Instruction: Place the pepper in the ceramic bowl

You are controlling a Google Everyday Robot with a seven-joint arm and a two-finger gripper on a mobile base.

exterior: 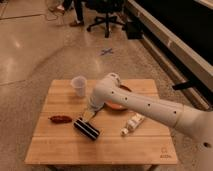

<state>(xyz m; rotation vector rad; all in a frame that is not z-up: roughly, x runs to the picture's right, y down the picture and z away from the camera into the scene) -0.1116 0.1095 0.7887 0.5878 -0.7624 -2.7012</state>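
Observation:
The pepper (pixel 60 119), small, dark red and elongated, lies on the left part of the wooden table (pixel 100 146). The orange-red ceramic bowl (pixel 120 105) sits at the back centre-right, partly hidden behind my white arm. My gripper (pixel 89 114) hangs at the table's middle, between the pepper and the bowl, just above the far end of a black block. It is open and holds nothing. The pepper lies roughly a hand's width to the gripper's left.
A black ribbed block (pixel 87 129) lies just below the gripper. A translucent white cup (pixel 79 85) stands at the back left. A small white packet-like item (pixel 132 124) rests right of centre. An office chair and a dark wall stand beyond the table.

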